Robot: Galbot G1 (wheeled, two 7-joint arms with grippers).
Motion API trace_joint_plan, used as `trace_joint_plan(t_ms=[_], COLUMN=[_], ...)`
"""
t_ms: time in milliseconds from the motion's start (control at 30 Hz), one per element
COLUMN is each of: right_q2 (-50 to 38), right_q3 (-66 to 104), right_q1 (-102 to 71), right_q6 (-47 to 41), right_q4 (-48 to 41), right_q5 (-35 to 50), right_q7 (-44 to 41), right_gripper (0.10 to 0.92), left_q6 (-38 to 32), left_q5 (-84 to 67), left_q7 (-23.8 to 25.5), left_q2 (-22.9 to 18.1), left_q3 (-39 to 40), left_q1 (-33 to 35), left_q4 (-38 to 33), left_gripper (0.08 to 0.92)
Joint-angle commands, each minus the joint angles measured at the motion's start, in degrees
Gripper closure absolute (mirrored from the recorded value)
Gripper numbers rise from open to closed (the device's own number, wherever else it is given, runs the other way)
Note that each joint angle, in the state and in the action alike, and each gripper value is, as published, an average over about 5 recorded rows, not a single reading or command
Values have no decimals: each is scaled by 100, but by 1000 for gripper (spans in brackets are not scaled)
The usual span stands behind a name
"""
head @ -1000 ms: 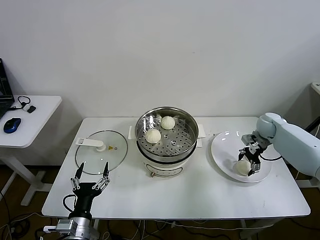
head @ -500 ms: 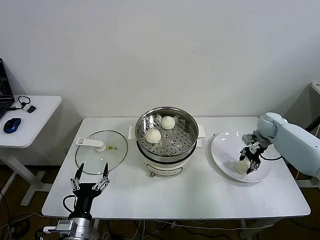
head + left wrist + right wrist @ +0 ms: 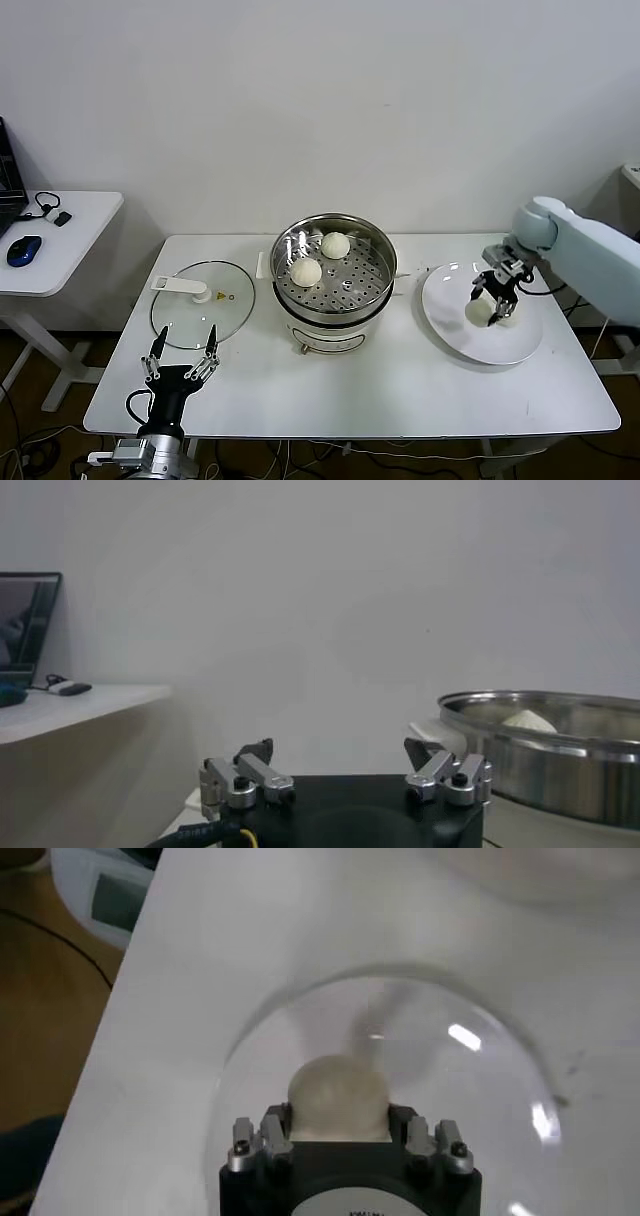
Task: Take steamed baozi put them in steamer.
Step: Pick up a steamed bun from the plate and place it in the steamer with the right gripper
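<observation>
My right gripper (image 3: 488,306) is shut on a cream baozi (image 3: 480,311) and holds it just above the white plate (image 3: 455,330) at the table's right. The right wrist view shows this baozi (image 3: 337,1098) squeezed between the fingers with the plate (image 3: 480,1078) below it. Two more baozi (image 3: 306,271) (image 3: 336,244) lie on the perforated floor of the shiny steamer (image 3: 375,285) at the table's middle. My left gripper (image 3: 181,362) waits open near the front left edge, holding nothing. In the left wrist view the steamer (image 3: 560,755) stands to one side with a baozi top (image 3: 528,720) peeking over its rim.
A glass lid (image 3: 200,310) with a white handle lies flat on the table, just beyond the left gripper. A side desk (image 3: 60,250) with a blue mouse (image 3: 24,249) stands to the left. The wall is close behind the table.
My right gripper closed on the baozi on the plate and lifted it slightly, moving a little toward the steamer. The left arm stayed still.
</observation>
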Motion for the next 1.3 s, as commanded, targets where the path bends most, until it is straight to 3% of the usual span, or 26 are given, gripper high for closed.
trace_joint_plan(t_ms=[33, 400, 600, 900, 1300], right_q2=[204, 1010, 1584, 2511, 3172], right_q3=[-1417, -1566, -1108, -805, -802], right_q1=[2274, 3097, 2857, 2049, 1247], right_q6=[653, 1225, 1798, 2180, 2211], right_q4=[1128, 1783, 1921, 1427, 1108], right_q5=[603, 571, -306, -1059, -1281], right_q7=[-82, -6, 140, 208, 226], right_gripper=[401, 389, 389, 336, 366], left_q6=[14, 32, 101, 163, 187], left_q5=[25, 32, -132, -186, -191], left_q7=[-4, -6, -21, -46, -53], left_q2=[-12, -8, -9, 20, 22], left_q3=[29, 32, 39, -31, -108], left_q1=[-17, -8, -33, -59, -62], left_q4=[-9, -70, -92, -149, -181], left_gripper=[177, 177, 177, 177, 177])
